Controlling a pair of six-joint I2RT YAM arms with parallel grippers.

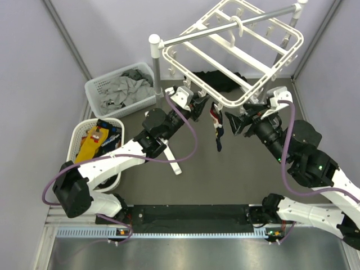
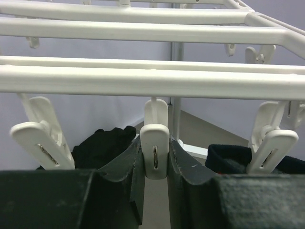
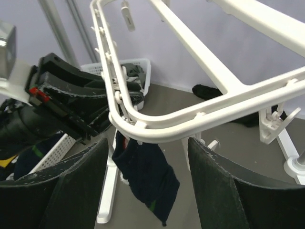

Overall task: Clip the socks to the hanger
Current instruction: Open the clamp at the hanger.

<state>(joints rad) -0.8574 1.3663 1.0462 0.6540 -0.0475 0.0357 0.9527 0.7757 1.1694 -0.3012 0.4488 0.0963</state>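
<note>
The hanger (image 1: 185, 68) is showing plain white throughout. Its clip (image 2: 156, 152) is showing white with a bare-metal spring. The hanging sock (image 3: 143, 174) is showing dark navy with small white and green marks; the top view is adding red touches.

The near left basket (image 1: 95, 120) is showing white lattice and is containing a yellow-orange sock (image 1: 93, 145). The far left basket (image 1: 97, 90) is showing white and is containing pale grey cloths (image 1: 126, 87). The far garment (image 1: 216, 79) is showing plain black.

The left end effector (image 2: 156, 157) and the right end effector (image 3: 147, 143) are showing matt black. The cables (image 1: 194, 135) are showing purple. The desk (image 1: 236, 180) is showing grey-brown.
</note>
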